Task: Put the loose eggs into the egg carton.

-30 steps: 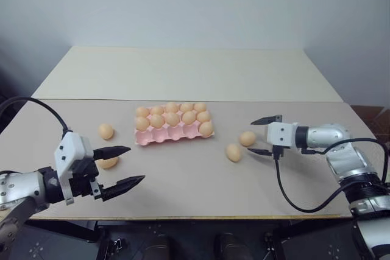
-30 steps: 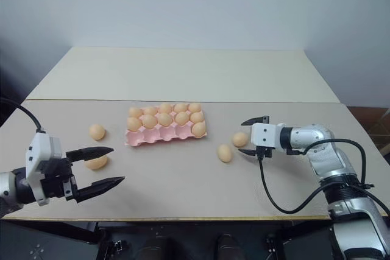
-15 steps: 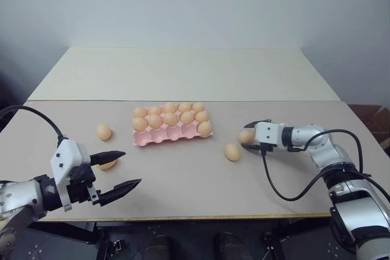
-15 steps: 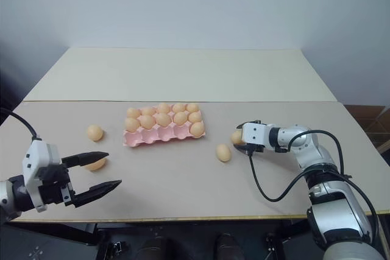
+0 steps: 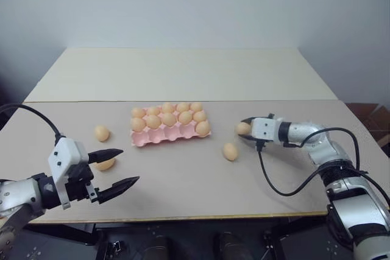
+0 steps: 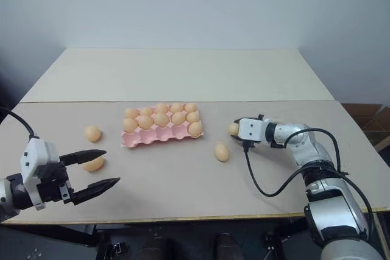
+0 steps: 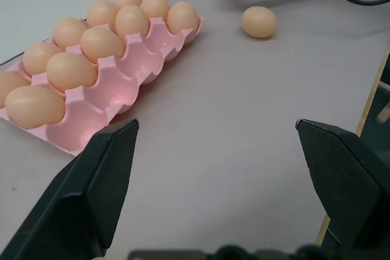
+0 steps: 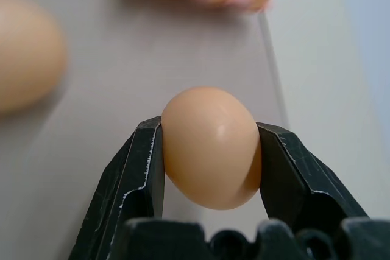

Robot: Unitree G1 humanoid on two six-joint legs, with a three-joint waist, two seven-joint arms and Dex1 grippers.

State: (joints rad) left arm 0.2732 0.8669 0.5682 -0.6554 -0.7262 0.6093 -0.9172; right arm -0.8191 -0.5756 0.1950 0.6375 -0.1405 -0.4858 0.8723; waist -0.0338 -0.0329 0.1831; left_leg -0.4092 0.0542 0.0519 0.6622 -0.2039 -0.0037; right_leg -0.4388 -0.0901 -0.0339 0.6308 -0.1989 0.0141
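Right end effector (image 5: pixel 245 128) clamped on pale orange oval egg (image 8: pixel 211 147) | pink moulded egg carton (image 5: pixel 167 135) lies to its left, front-row cups mostly empty | left end effector (image 5: pixel 116 167) apart, nearer two surface eggs (image 5: pixel 102 133).

A big pale tabletop (image 5: pixel 183 71) stands against a plain white wall (image 5: pixel 195 4). The light is soft.

Pink egg carton (image 5: pixel 159 139): two far rows filled, near row mostly empty. One loose egg (image 8: pixel 211 146) clamped in right gripper (image 5: pixel 246 129); another egg (image 5: pixel 230 151) just beside it. Two eggs (image 5: pixel 102 133) near left gripper (image 5: pixel 117 166).
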